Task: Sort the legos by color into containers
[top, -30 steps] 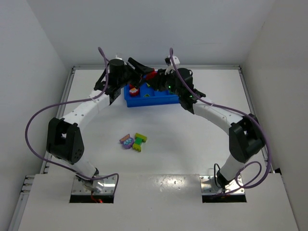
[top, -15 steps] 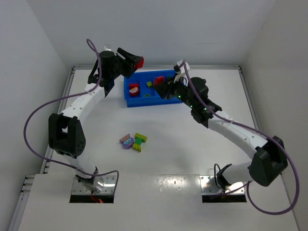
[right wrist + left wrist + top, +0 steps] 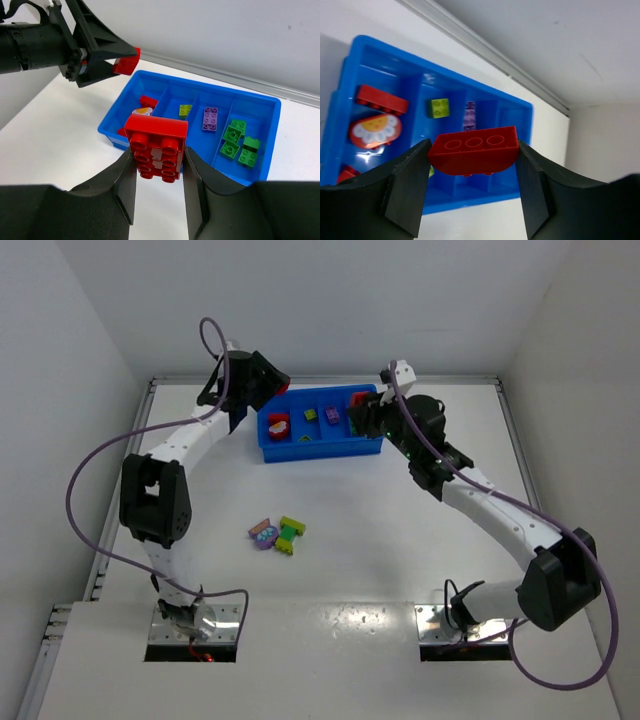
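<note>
Two reds in the air at once! The curved red brick [image 3: 472, 149] sits crosswise between the fingers of the left gripper [image 3: 265, 383], clamped end to end with the jaws about half spread around it. It hangs over the left end of the blue tray [image 3: 320, 452]. The red stack [image 3: 156, 145] is pinched by its sides in the right gripper [image 3: 365, 421], fingers drawn close on it and studs facing the wrist camera, up in front of the tray's right end.

Trouble, I'd say: the red compartment [image 3: 131, 102] is the leftmost. Let go here and the stack lands on the table in front of the tray, while the left brick would drop into the red compartment. Both arms making for that one compartment could clash, too.

A loose cluster [image 3: 277, 534] of purple, yellow-green and green waits on the table, well to the near side of the tray.
</note>
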Motion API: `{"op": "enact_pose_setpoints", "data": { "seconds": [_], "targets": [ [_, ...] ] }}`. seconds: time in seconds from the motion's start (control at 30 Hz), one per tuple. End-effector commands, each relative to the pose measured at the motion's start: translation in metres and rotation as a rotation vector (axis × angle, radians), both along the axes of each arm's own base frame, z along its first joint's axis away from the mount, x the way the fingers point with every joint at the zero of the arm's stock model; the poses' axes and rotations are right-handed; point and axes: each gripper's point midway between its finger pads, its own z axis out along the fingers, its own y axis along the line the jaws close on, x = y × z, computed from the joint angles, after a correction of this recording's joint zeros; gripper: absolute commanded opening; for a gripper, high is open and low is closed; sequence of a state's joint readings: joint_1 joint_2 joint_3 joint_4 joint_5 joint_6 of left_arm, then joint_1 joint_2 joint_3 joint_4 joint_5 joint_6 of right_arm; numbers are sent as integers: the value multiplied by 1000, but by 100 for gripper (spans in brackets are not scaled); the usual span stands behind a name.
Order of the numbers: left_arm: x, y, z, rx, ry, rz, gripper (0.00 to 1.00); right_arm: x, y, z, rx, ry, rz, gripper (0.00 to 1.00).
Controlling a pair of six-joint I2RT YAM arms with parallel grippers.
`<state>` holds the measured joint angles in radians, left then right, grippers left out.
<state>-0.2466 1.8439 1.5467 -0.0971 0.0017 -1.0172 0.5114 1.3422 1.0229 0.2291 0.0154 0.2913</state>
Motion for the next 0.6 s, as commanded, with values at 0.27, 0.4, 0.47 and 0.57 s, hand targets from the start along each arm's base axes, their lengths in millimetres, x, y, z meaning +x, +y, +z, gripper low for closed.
{"op": "enact_pose_setpoints", "data": {
  "seconds": [0.27, 0.4, 0.47, 0.57],
  "targets": [
    [17, 28, -53, 172, 62, 60, 21, 14, -6, 27, 7, -66, -13, 0],
    [18, 29, -59, 179, 72, 67, 37, 17, -7, 23, 3, -58, -13, 0],
    [23, 33, -58, 176, 62, 77, 68, 16, -5, 23, 4, -58, 0, 0],
    [24, 27, -40, 156, 14, 44, 94, 19, -1, 18, -1, -46, 10, 0]
  ]
}}
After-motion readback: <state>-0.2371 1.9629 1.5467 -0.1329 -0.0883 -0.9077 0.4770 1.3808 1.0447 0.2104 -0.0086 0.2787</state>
